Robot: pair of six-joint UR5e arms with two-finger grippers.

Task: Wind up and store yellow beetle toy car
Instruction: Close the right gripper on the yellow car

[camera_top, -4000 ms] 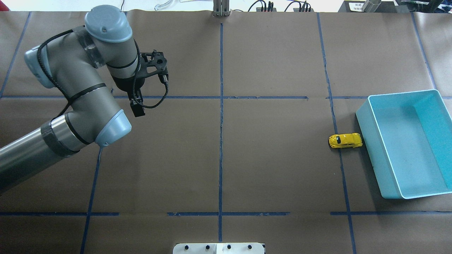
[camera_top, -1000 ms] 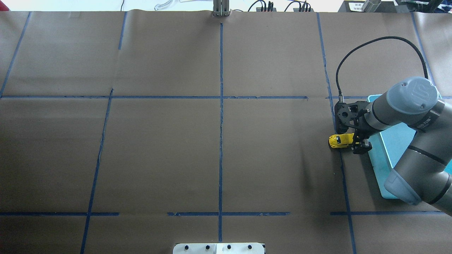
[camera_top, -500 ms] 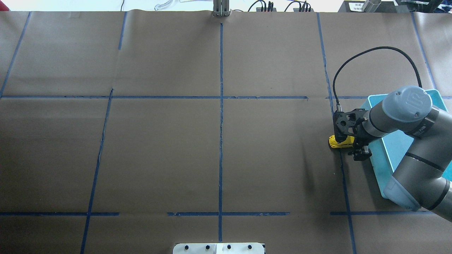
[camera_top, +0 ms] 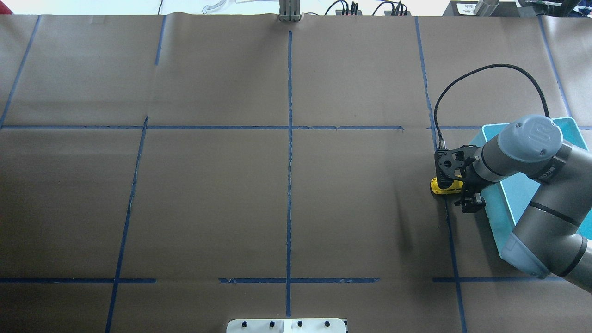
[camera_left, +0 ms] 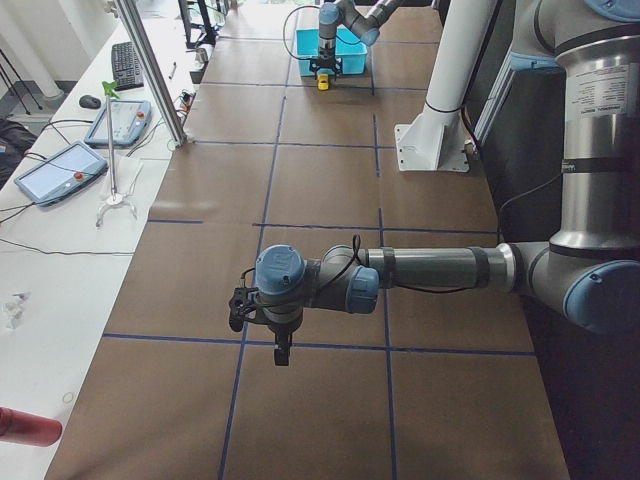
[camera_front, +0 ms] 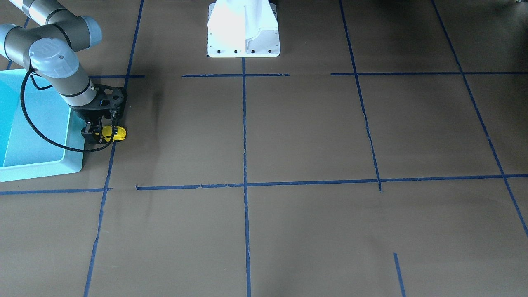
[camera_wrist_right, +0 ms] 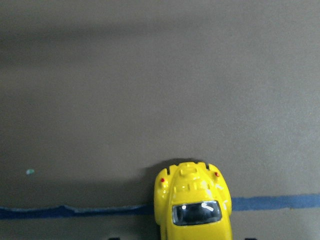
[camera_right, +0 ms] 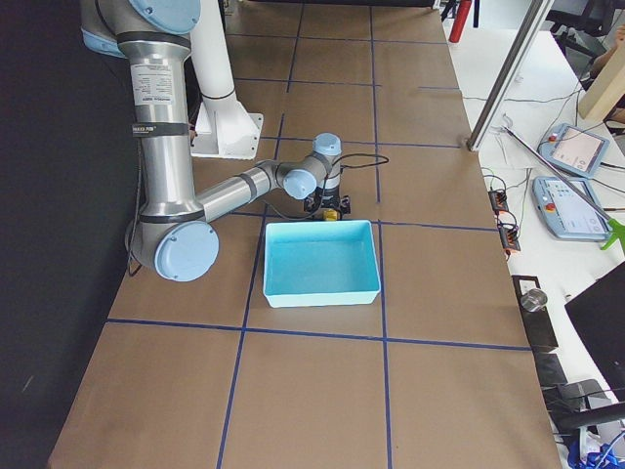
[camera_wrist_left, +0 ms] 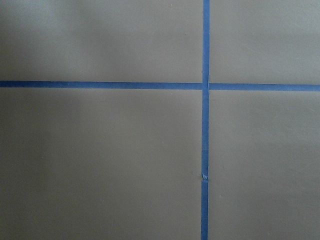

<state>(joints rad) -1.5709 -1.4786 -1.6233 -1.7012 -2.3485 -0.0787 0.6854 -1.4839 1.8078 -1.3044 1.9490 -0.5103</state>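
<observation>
The yellow beetle toy car (camera_top: 444,187) stands on the brown paper just left of the turquoise bin (camera_top: 494,222). My right gripper (camera_top: 465,190) is down over the car, open, with a finger on each side of the car's body. In the right wrist view the car (camera_wrist_right: 194,205) sits at the bottom centre with dark fingertips clear of both its sides. The front-facing view shows the car (camera_front: 116,133), the right gripper (camera_front: 101,132) and the bin (camera_front: 41,167). My left gripper (camera_left: 283,350) hangs above the paper far from the car; I cannot tell if it is open or shut.
Blue tape lines (camera_top: 289,138) grid the brown paper. The white robot base (camera_front: 243,29) stands at the near edge. A black cable (camera_top: 490,69) loops above the right wrist. Tablets (camera_left: 60,170) lie on a side table.
Four seconds ago the left arm was over the table's left and the car stood alone. The left arm has left the overhead view. The right gripper has lowered around the car.
</observation>
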